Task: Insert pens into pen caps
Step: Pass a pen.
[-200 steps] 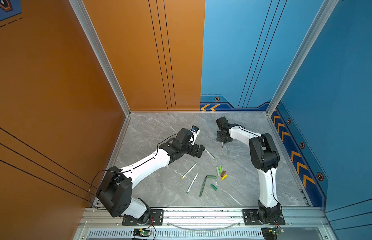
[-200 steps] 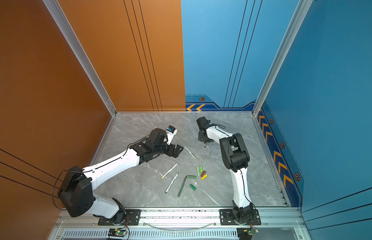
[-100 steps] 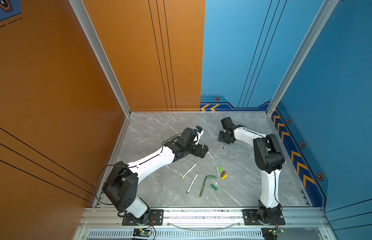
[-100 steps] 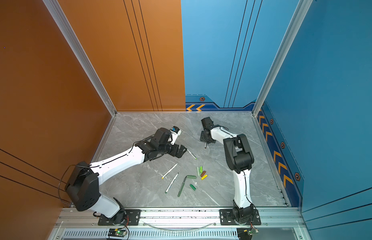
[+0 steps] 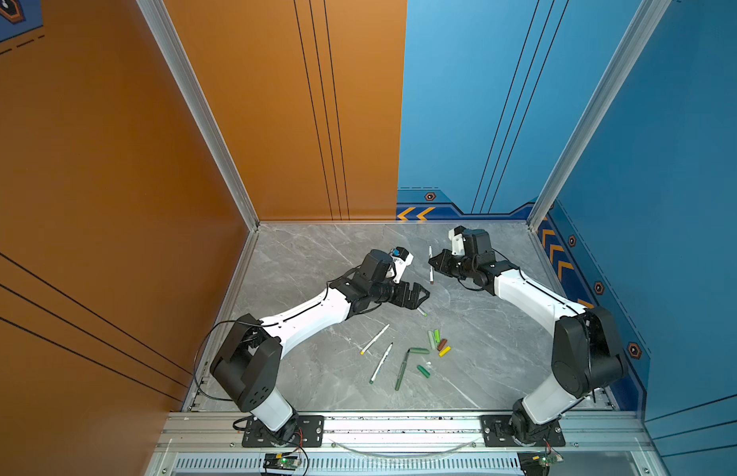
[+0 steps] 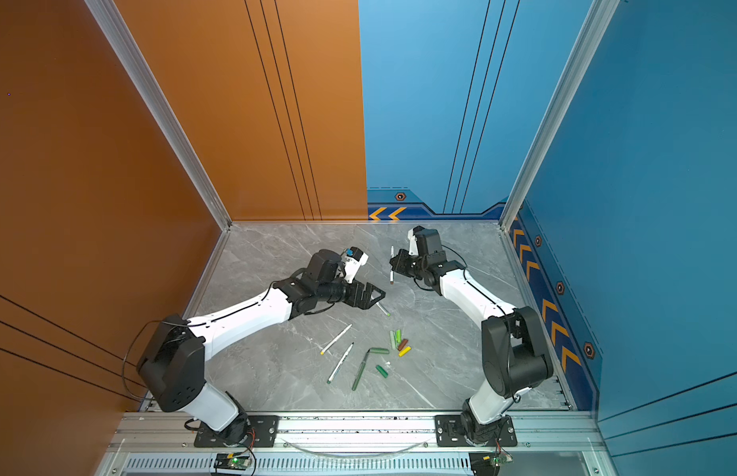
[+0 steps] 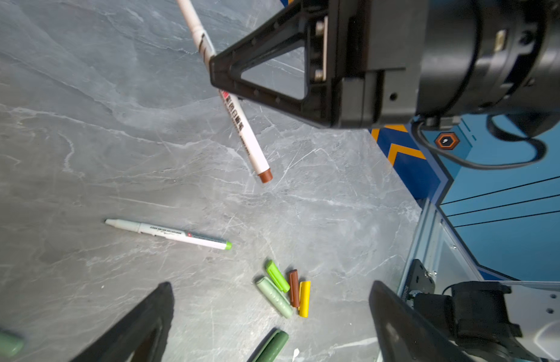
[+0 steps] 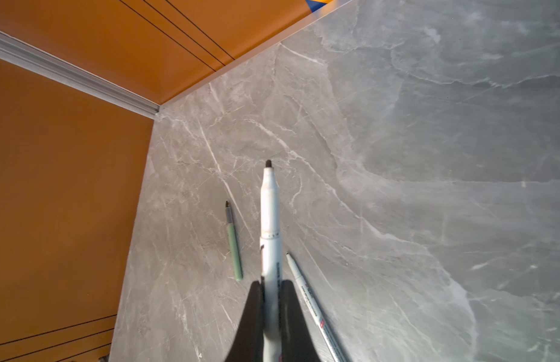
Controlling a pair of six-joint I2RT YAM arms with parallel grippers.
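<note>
My right gripper [image 8: 272, 283] is shut on a white pen with a brown end [image 8: 269, 219], held above the table at the back in both top views [image 5: 431, 275] [image 6: 391, 277]. My left gripper [image 5: 421, 297] is open, high over a light-green-ended pen [image 7: 169, 233]. In the left wrist view its jaws stand wide apart above the pale green cap [image 7: 274, 297], bright green cap [image 7: 277, 275], brown cap [image 7: 293, 288] and yellow cap [image 7: 304, 298]. A sage-green pen [image 8: 234, 250] lies on the table.
Toward the front lie a yellow-ended pen [image 5: 374, 339], a dark-green-ended pen [image 5: 381, 362], an all dark green pen [image 5: 400, 373] and two dark green caps [image 5: 419, 351] [image 5: 423, 371]. Orange and blue walls close in the grey marble table [image 5: 317, 255].
My left gripper has reached further right toward the middle of the table. The right arm has swung its elbow outward and turned its wrist, keeping the brown-ended pen in its jaws.
</note>
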